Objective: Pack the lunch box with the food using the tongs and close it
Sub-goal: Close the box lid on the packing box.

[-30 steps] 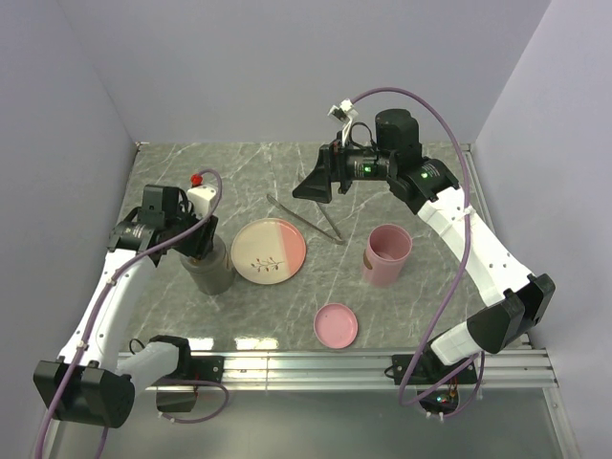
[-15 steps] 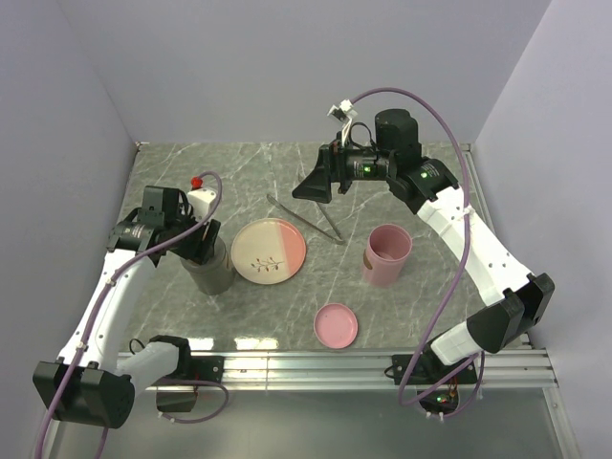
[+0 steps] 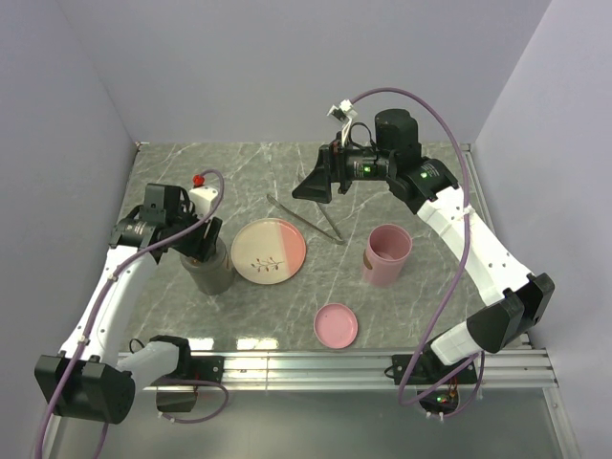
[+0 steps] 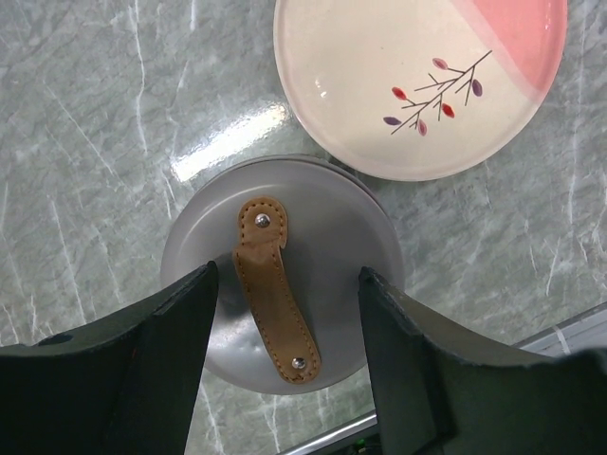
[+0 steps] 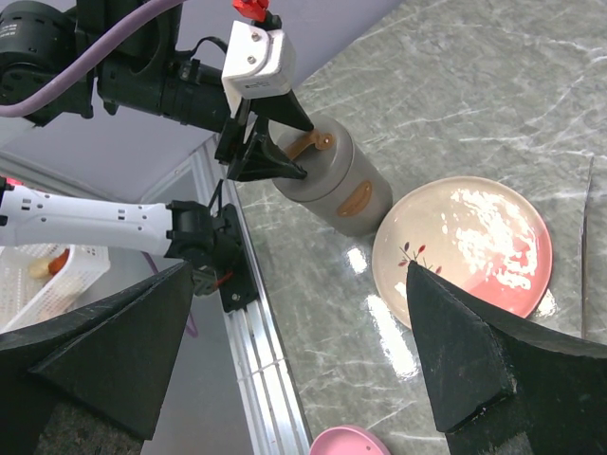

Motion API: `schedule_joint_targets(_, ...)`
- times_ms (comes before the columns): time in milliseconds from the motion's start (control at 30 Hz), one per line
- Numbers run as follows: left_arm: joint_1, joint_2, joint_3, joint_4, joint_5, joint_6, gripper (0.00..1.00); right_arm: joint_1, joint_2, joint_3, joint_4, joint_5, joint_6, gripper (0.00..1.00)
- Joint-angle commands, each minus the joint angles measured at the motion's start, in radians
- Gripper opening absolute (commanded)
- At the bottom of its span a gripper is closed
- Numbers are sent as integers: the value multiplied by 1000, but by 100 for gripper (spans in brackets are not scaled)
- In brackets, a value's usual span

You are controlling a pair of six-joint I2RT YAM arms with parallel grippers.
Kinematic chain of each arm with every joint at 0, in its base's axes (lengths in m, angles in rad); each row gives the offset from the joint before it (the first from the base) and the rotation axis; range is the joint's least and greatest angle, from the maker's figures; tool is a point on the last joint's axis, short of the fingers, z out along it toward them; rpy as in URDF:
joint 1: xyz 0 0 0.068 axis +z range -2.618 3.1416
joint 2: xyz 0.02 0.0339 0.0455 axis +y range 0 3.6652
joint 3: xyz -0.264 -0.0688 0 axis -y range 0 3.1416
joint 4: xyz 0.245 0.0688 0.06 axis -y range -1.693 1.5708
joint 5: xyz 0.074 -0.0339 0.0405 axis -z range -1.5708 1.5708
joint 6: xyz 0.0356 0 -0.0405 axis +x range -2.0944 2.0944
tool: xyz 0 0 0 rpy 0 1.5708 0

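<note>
A: Left wrist view, left gripper [image 4: 287,284]: jaws spread, one either side of the brown strap [image 4: 275,284] on the jar lid [image 4: 341,237]. Touching or not, cannot tell. From above the wrist hides that strap

B: Right gripper [image 5: 300,273]: jaws spread wide, nothing between, up behind the plate [image 3: 269,251]. Its camera gets the grey jar [image 5: 341,190] side-on, upright, lid on

A: Tongs [image 3: 296,214] clear only from above: flat on the tabletop [image 3: 239,172] just behind the plate, apart from both grippers. Pink cup [image 3: 385,270] right of the plate, uncovered; pink lid [image 3: 337,324] nearer the bases

B: Against a second ago: tongs, plate, cup, pink lid unmoved, right arm the same, left jaws a little wider
</note>
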State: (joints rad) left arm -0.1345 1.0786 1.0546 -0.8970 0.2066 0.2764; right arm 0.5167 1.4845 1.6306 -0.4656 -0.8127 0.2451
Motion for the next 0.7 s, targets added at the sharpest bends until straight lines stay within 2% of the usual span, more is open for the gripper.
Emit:
schedule_joint_targets(0,-4,27,-15,-68,7,26,67,-3,-3,25,12,-14,0,100)
schedule_joint_targets(167,-4,20,31,-100,37,33,70,-4,-7,20,13,-14,0,100)
schedule_joint_targets(200,-4,24,51,-109,49,35,76,-6,-7,18,15,-17,0,100)
schedule_joint_targets(267,-4,41,119,-131,74,34,79,-6,-4,14,16,-19,2,100)
schedule_joint_targets(533,-1,55,300,-108,88,9,82,-6,-9,9,12,-19,-6,100)
schedule_joint_targets(667,45,78,346,-92,94,52,84,-7,-9,9,8,-20,-9,100)
